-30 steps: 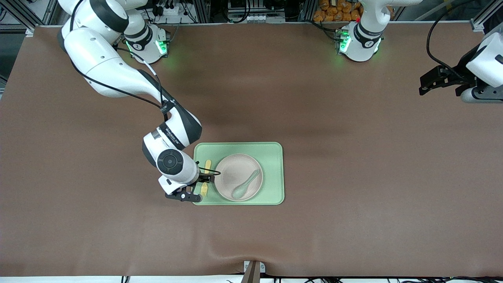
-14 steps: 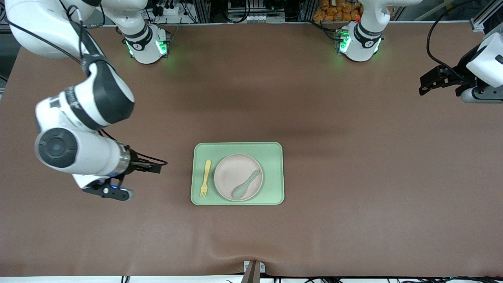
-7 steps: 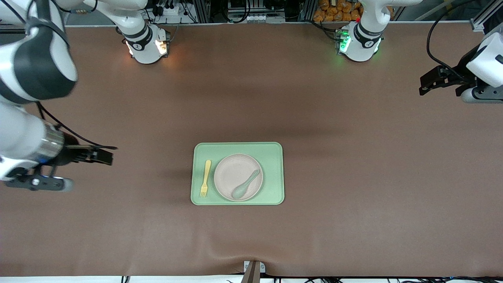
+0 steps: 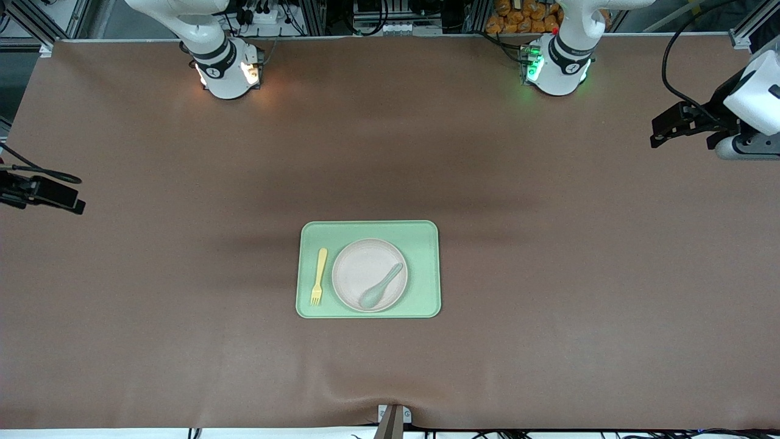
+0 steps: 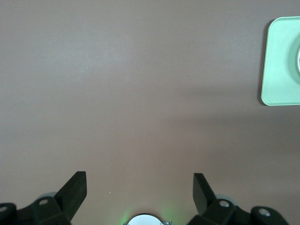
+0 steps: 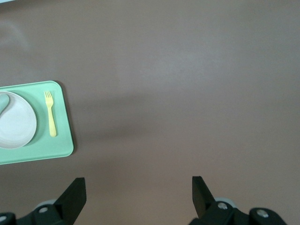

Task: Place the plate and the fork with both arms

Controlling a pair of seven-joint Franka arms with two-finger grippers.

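**Both arms drawn back, tableware set on the tray**

The right gripper (image 4: 76,207) hung over the bare brown worktop (image 4: 183,341) at the right arm's end, only its black tip showing at the edge of the front view. Its jaws stood wide apart with nothing between them, as the right wrist view confirmed (image 6: 138,193). At the middle of the worktop lay the pale green tray (image 4: 426,268). On the tray, toward the right arm's end, the yellow fork (image 4: 318,276) lay flat with its tines pointing toward the front camera, just beside the plate (image 4: 359,268) and not touching it. The round beige plate sat on the tray's middle and carried a pale green spoon (image 4: 381,286), laid at a slant with its bowl nearer the front camera. The left gripper (image 4: 655,141) hung over the bare worktop at the left arm's end, well apart from the tray. Its jaws were likewise fully spread and empty, seen in the left wrist view (image 5: 139,190), where one corner of the tray showed.
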